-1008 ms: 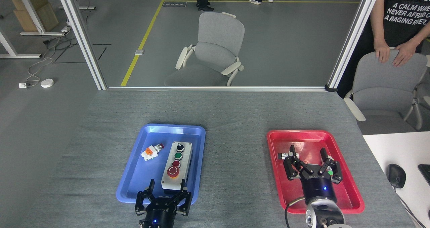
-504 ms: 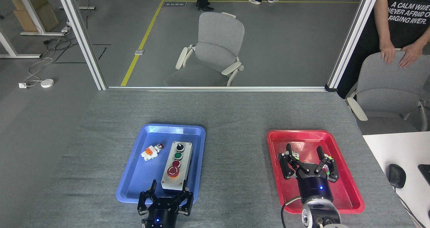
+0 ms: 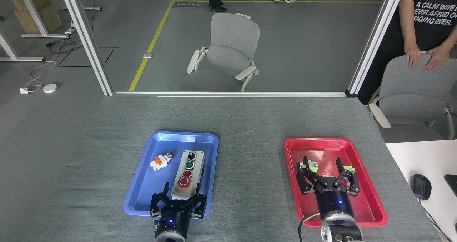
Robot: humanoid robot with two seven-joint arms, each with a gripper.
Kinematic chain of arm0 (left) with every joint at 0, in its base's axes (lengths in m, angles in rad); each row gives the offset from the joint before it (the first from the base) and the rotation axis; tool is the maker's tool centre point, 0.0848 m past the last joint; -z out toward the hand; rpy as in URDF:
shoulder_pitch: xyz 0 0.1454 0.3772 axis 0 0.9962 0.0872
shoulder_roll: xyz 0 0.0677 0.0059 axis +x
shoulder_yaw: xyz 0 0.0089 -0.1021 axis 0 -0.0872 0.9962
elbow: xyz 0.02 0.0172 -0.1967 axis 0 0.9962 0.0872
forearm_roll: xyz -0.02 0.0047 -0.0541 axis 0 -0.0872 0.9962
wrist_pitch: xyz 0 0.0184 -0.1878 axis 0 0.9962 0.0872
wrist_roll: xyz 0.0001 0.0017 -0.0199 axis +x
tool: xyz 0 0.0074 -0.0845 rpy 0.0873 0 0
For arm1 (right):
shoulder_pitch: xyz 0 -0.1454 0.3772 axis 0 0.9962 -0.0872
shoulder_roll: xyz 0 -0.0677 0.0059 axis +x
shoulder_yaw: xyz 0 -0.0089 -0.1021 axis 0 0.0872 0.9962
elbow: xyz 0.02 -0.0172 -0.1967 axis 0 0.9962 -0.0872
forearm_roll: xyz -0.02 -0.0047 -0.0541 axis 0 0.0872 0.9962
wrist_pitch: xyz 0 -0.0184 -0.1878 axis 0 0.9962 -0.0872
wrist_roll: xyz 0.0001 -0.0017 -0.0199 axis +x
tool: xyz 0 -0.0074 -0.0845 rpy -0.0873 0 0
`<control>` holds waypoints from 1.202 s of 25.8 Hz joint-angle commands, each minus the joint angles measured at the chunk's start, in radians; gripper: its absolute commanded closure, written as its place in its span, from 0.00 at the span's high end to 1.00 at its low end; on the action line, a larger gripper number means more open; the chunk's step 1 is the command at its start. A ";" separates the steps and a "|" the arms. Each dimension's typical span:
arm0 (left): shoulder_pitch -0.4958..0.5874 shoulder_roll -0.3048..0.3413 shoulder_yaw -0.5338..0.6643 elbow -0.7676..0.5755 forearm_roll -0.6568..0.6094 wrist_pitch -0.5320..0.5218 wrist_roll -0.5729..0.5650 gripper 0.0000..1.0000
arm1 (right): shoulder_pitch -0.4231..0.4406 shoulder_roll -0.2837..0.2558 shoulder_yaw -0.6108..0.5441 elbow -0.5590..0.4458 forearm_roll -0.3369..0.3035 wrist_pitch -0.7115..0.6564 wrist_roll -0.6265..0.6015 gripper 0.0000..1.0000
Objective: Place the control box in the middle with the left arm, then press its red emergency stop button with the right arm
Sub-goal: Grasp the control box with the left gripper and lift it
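Only the left arm has crept forward since a second ago: the left gripper (image 3: 183,196) now has its fingers spread on either side of the near end of the control box (image 3: 188,173), not yet closed on it. That box lies lengthwise in the right half of the blue tray (image 3: 142,190), lower centre-left of the frame, its long side close along the tray's right rim. It is a pale grey box with a black knob, a green button, a small red button and the big red emergency stop button (image 3: 184,182) nearest the gripper. A small white and orange part (image 3: 161,160) lies apart from it in the tray's left half. Between the blue tray and the red tray (image 3: 371,206) the grey bench (image 3: 250,170) is bare and wide. The right gripper (image 3: 327,174) hovers over the red tray, fingers spread, with small green-tipped parts (image 3: 310,165) beside them.
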 commanded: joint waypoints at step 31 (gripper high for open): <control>-0.164 0.001 0.007 0.279 0.074 -0.002 -0.007 0.96 | 0.054 0.016 -0.019 -0.059 0.023 0.013 0.018 0.98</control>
